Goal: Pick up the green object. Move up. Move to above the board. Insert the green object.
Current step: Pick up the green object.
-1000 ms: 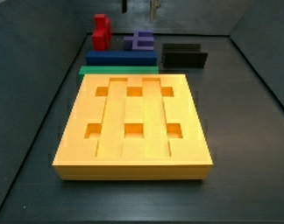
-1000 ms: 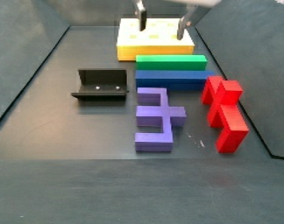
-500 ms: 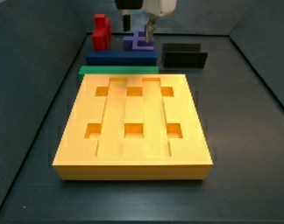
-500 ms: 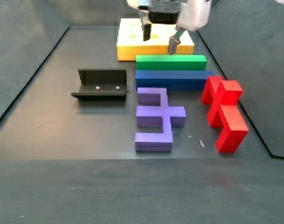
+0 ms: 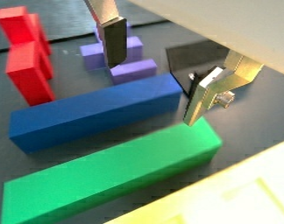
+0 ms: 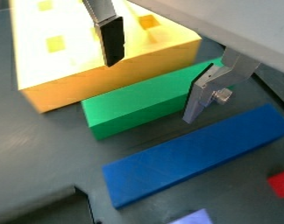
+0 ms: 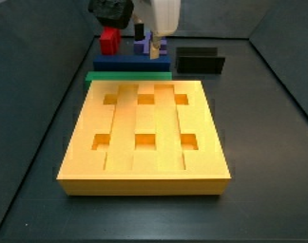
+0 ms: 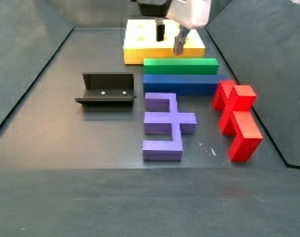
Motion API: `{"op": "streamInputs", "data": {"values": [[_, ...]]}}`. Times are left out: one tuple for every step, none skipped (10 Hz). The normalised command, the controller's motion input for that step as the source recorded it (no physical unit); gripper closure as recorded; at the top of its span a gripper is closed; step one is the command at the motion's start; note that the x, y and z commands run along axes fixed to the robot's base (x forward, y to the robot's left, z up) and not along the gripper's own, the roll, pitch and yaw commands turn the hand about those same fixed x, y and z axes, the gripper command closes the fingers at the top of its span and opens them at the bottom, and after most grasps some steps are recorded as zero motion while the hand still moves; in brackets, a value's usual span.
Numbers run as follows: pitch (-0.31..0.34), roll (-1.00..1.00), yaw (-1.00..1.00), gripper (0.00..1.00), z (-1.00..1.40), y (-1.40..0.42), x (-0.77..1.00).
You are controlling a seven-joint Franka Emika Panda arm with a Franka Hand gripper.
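Note:
The green object point(image 7: 128, 77) is a long green bar lying on the floor against the far edge of the yellow board point(image 7: 144, 133). It also shows in a side view point(image 8: 180, 66) and in both wrist views point(image 5: 110, 179) point(image 6: 145, 98). The board shows there too point(image 8: 146, 42) point(image 6: 74, 52). My gripper point(image 7: 147, 45) hangs open and empty above the green object and the blue bar point(image 7: 131, 65) beside it. In both wrist views the gripper point(image 5: 152, 94) point(image 6: 151, 87) has its jaws wide apart, holding nothing, well clear of the bars.
The blue bar point(image 8: 180, 82) lies alongside the green one. Beyond it are a purple piece point(image 8: 168, 125), a red piece point(image 8: 237, 116) and the dark fixture point(image 8: 106, 90). Dark walls enclose the floor on all sides.
The gripper has come down into view and now hangs lower over the green and blue bars. The pieces have not moved.

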Motion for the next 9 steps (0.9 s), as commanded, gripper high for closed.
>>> {"op": "streamInputs", "data": {"values": [[-0.046,0.00,-0.79,0.00,-0.58,-0.10,-0.28],[-0.099,-0.04,-0.73,0.00,-0.52,-0.15,-0.31],[-0.129,-0.10,-0.72,0.00,-0.45,-0.17,-0.27],[-0.094,-0.01,-0.62,0.00,-0.19,-0.17,-0.41],[-0.006,0.02,-0.09,0.00,-0.09,0.00,-0.11],[0.000,-0.01,0.00,0.00,0.00,0.04,0.00],[0.000,-0.04,-0.01,0.00,-0.02,0.00,0.00],[0.096,-0.37,-0.29,0.00,-0.18,0.00,-0.04],[0.150,-0.39,-0.45,0.00,-0.20,0.00,-0.07]]}}
